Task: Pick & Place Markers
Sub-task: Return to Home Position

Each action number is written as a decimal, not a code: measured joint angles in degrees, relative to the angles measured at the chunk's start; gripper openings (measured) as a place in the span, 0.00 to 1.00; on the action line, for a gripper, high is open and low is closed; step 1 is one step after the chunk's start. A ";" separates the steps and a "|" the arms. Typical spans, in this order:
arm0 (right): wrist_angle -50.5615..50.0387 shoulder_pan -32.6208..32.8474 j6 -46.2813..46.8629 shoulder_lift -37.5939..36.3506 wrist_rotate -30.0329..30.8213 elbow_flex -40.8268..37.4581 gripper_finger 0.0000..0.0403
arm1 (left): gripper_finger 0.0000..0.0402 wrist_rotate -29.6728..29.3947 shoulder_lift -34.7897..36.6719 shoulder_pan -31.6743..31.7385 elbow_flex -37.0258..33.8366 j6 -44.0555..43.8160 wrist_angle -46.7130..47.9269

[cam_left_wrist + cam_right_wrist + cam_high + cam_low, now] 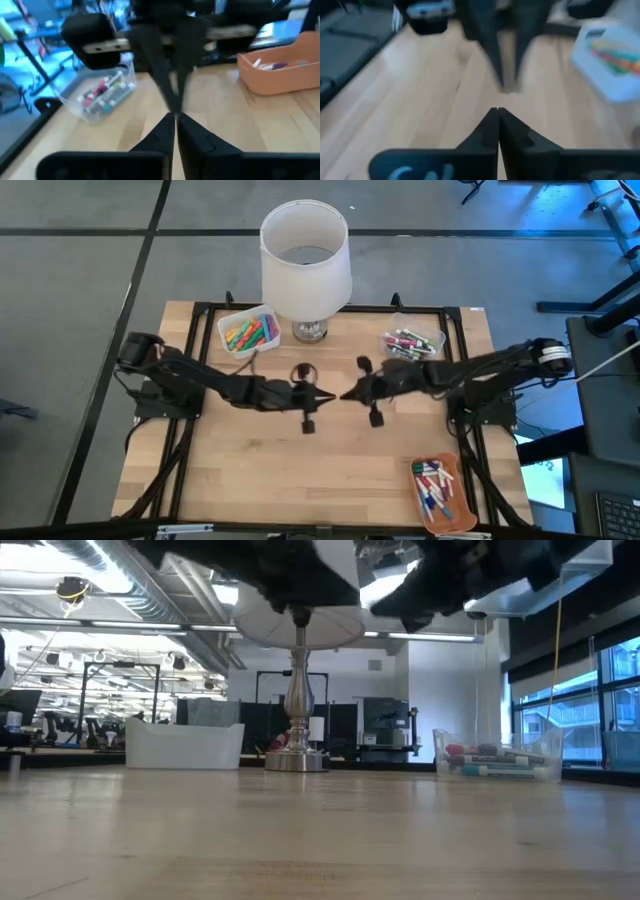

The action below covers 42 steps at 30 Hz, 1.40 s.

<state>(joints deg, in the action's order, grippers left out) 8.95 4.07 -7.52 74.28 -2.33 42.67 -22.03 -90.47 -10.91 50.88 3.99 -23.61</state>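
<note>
**Both arms at table centre, grippers empty**

My left gripper [327,395] and right gripper [346,395] hang over the middle of the table [250,470], tips pointing at each other and nearly meeting. Both wrist views show my fingers pressed together, clenched on nothing.

No loose markers on the wood. The markers [250,332] I can see lie in three containers:
- a bright orange, yellow and green batch in the white bin [224,330], just left of the lamp [305,250];
- a mixed batch in the clear bin [437,340], right of the lamp;
- red, white and blue ones in the orange bin [462,488] at the near right corner.

All three bins are well apart from my grippers.
</note>
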 joint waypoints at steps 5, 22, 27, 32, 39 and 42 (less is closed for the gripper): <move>17.45 -5.05 -0.84 -3.90 -9.23 -7.26 0.01 | 0.01 2.73 7.01 2.61 -11.93 1.28 -13.50; 15.10 -8.17 5.03 -33.47 -16.80 -22.69 0.01 | 0.02 8.25 36.33 4.89 -32.42 2.23 -12.54; 15.03 -8.51 1.20 -39.51 -14.03 -26.57 0.01 | 0.01 6.15 41.18 4.91 -37.15 2.24 -12.62; 14.77 -9.74 0.38 -43.53 -13.36 -27.96 0.01 | 0.01 3.59 46.33 4.91 -40.24 3.55 -12.42; 5.88 -10.35 0.92 -47.69 -13.90 -27.97 0.01 | 0.01 3.60 53.56 4.91 -44.27 3.91 -11.91; 3.80 -10.35 2.71 -47.75 -13.85 -27.98 0.01 | 0.00 3.64 55.83 4.91 -46.13 3.78 -11.86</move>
<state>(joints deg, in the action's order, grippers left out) 12.75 -6.28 -4.81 26.54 -16.18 14.69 -18.39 -34.64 -6.00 4.75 7.77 -35.47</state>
